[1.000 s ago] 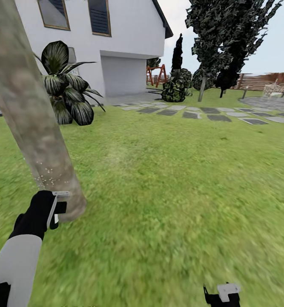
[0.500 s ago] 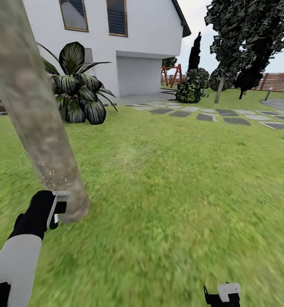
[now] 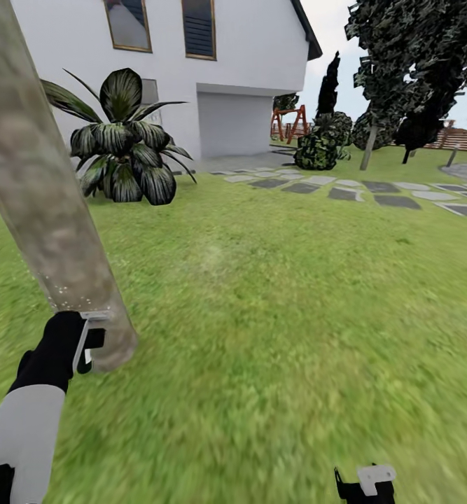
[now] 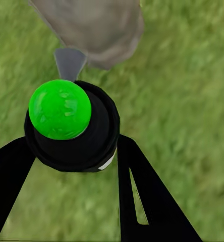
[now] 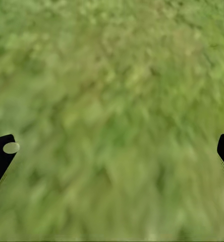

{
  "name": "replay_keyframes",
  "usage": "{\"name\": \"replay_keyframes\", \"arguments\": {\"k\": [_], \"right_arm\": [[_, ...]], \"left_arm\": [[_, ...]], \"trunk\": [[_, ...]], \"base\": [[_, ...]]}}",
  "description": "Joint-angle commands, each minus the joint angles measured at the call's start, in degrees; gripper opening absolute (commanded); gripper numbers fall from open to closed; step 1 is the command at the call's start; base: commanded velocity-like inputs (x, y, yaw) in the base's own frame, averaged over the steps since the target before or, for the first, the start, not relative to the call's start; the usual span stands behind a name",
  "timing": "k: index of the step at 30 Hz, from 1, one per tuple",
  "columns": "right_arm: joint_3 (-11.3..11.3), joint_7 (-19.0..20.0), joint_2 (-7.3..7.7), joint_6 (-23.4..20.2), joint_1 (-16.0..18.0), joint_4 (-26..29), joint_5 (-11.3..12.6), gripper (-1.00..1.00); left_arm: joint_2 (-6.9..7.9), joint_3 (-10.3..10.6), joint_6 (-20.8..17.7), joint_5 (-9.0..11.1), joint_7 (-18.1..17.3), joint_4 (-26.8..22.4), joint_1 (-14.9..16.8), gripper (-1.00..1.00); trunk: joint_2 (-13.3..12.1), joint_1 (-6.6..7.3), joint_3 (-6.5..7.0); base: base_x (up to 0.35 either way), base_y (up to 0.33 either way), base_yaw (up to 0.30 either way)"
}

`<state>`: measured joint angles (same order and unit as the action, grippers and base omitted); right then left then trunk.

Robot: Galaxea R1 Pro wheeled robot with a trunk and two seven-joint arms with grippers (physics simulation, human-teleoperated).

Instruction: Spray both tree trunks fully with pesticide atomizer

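Pesticide atomizer (image 4: pixel 71 126), a black body with a round green top, sits clamped between the two black fingers (image 4: pixel 142 196) of the left gripper (image 4: pixel 66 166), its grey nozzle pointing at the base of the tree trunk (image 4: pixel 92 27). From the head camera, the left gripper (image 3: pixel 86 343) is held low at the near left, just beside the foot of the thick beige-grey tree trunk (image 3: pixel 44 203), where a scatter of tiny white pesticide specks (image 3: pixel 68 290) shows on the bark. The right gripper (image 3: pixel 366 486) hangs at the near right over bare grass (image 3: pixel 275 315), its fingers (image 5: pixel 1 156) spread wide with nothing between them. Farther off stand a white house (image 3: pixel 240 63), a broad-leafed plant (image 3: pixel 124 140) and grey paving slabs (image 3: pixel 345 190).
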<state>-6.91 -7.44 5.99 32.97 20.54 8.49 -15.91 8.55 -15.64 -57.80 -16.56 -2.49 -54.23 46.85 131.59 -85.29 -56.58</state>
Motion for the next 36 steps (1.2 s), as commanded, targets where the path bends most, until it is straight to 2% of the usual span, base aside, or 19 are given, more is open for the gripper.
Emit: {"name": "replay_keyframes", "arguments": {"k": [1,3,5,9,14,21,36], "right_arm": [[-0.4,-0.2,-0.01,0.2,0.0,0.0,-0.6,1.0],[-0.4,-0.2,-0.01,0.2,0.0,0.0,-0.6,1.0],[-0.4,-0.2,-0.01,0.2,0.0,0.0,-0.6,1.0],[-0.4,-0.2,-0.01,0.2,0.0,0.0,-0.6,1.0],[-0.4,-0.2,-0.01,0.2,0.0,0.0,-0.6,1.0],[-0.4,-0.2,-0.01,0.2,0.0,0.0,-0.6,1.0],[-0.4,-0.2,-0.01,0.2,0.0,0.0,-0.6,1.0]], "left_arm": [[-0.03,-0.9,-0.2,-0.3,-0.2,-0.1,0.0,-1.0],[0.06,-2.3,0.0,-0.4,-0.2,-0.2,-0.3,-1.0],[0.24,-2.8,0.1,-0.5,-0.2,-0.2,-0.5,-1.0],[0.72,-3.0,0.4,-0.6,-0.1,-0.2,-0.8,-1.0],[0.19,-2.8,0.7,-0.2,0.1,0.6,-1.1,-1.0],[0.06,-2.4,0.7,-0.1,0.1,0.0,-1.1,-1.0],[-0.07,-2.5,0.5,-0.1,0.0,-0.2,-0.3,-1.0]], "trunk": [[0.0,-0.02,-0.05],[0.0,-0.02,-0.05],[0.0,-0.02,-0.05],[0.0,-0.02,-0.05],[0.0,-0.02,-0.05],[0.0,-0.02,-0.05],[0.0,-0.02,-0.05]], "base": [[0.267,-0.167,0.269],[0.219,-0.104,0.274],[0.073,-0.024,0.277],[0.013,-0.004,0.278],[0.032,-0.023,0.248],[0.157,-0.201,0.023],[0.009,-0.273,0.003]]}}
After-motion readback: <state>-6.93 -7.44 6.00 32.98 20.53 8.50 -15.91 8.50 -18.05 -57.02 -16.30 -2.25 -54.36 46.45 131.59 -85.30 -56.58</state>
